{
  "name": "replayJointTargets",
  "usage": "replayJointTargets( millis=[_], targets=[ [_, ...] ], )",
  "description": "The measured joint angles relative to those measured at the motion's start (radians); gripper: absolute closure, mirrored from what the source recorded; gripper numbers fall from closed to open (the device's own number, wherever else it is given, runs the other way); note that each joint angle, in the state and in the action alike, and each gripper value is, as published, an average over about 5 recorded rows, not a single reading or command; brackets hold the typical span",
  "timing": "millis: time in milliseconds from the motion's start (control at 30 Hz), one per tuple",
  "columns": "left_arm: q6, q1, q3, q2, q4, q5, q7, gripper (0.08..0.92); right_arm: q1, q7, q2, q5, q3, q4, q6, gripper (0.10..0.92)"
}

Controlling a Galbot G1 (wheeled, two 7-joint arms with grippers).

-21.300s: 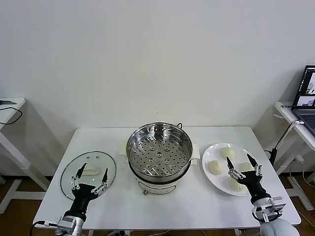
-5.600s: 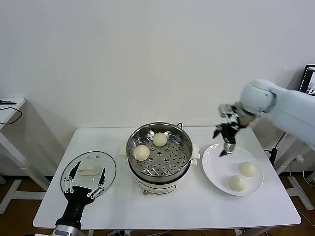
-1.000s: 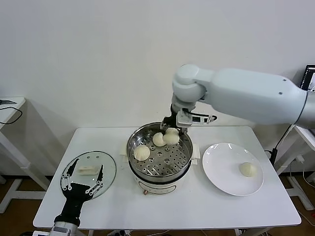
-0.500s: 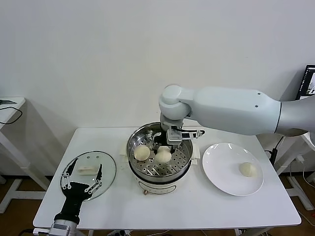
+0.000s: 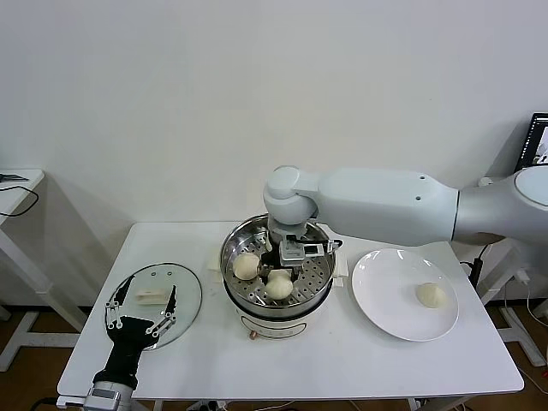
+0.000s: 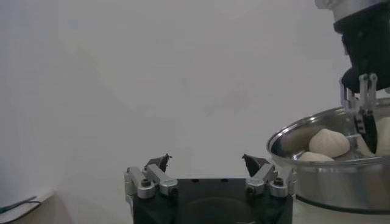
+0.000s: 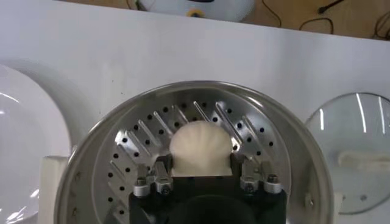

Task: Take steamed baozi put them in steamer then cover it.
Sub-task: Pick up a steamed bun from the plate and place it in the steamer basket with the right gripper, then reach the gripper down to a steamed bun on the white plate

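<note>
Over on the left, the left gripper (image 5: 141, 323) hung with its jaws spread at the near edge of the cover (image 5: 154, 294), which lay flat on the table (image 5: 360, 360). Midway, the right gripper (image 5: 278, 272) pinched a baozi (image 7: 200, 148) inside the steamer (image 5: 313, 289). Rightward, one bun (image 5: 431, 294) sat on the plate (image 5: 390, 304).

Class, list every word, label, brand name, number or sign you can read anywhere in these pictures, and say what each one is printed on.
None can be read.
The steamer has a small red mark on its white base: too small to read.
The laptop screen at the right edge shows pictures only, no legible text.
The cover, white plate and the baozi held by the right gripper carry no writing.
</note>
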Motion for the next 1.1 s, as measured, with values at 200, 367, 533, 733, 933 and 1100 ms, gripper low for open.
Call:
replayJointTargets(
  millis=[200,367,533,733,933,1100],
  targets=[
    [-0.001,0.001,0.0,-0.001,0.003,0.0,0.001,0.177,-0.018,-0.001,0.019,-0.007,0.005,-0.022,-0.003,0.397],
    [-0.001,0.001,0.001,0.0,0.004,-0.001,0.001,0.177,-0.03,0.0,0.03,-0.007,0.007,-0.037,-0.007,0.388],
    [-0.001,0.001,0.002,0.0,0.007,-0.001,0.001,0.177,-0.033,0.0,0.028,-0.003,0.014,-0.039,-0.009,0.291],
    [0.001,0.0,0.002,-0.002,0.007,-0.001,0.001,0.177,-0.012,-0.006,0.006,0.016,0.024,-0.033,-0.013,0.206],
    [0.002,0.004,0.005,-0.004,-0.001,0.0,0.001,0.177,0.051,-0.026,-0.055,0.063,0.033,-0.02,-0.029,0.203],
    [0.001,0.012,0.005,-0.003,-0.01,0.001,0.0,0.177,0.103,-0.064,-0.138,0.129,0.047,-0.021,-0.088,0.203]
  ],
)
